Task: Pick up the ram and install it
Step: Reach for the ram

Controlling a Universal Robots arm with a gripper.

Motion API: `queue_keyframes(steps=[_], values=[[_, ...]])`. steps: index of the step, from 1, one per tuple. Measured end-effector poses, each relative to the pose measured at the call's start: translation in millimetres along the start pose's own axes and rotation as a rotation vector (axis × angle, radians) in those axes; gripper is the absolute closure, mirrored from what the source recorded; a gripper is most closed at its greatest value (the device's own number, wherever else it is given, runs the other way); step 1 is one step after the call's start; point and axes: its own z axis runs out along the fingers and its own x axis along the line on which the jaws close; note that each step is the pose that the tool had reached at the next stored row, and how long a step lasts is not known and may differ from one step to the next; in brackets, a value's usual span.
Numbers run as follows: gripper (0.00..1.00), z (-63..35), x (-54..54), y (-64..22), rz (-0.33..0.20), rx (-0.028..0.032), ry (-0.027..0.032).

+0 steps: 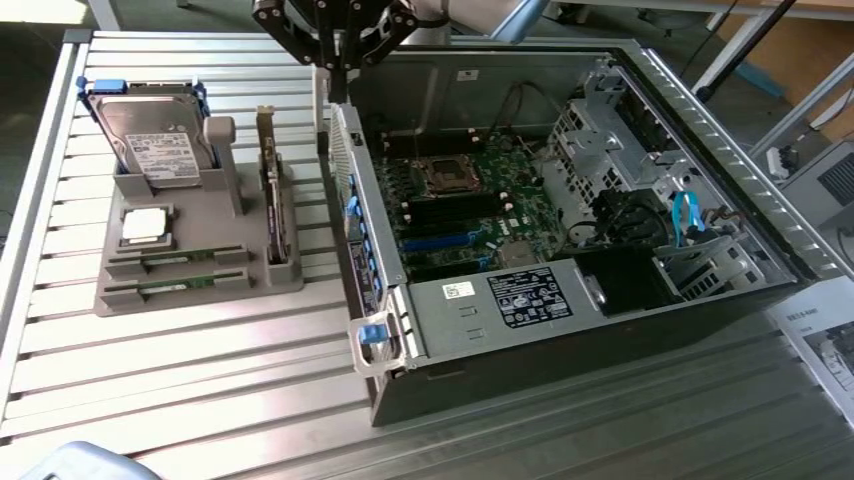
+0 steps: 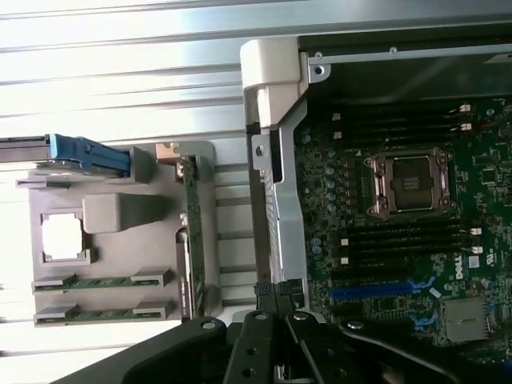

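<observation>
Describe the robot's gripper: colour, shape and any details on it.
The gripper is matte black. It is built from flat linkage bars joined by round pivot pins, and it narrows to a slim tip. In the exterior view it appears as a dark, open-framed linkage.

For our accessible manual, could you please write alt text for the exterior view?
A shut gripper hangs over the wall of an open computer case that is nearest to a grey holder. In the holder lie two ram sticks, and a hard drive and an upright card stand in it.
</observation>
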Motion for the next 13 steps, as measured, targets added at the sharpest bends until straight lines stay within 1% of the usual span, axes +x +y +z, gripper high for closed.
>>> queue_keyframes(steps=[13], values=[[0.90,-0.7,27.5,-2.1,0.000,0.0000,0.0000]])
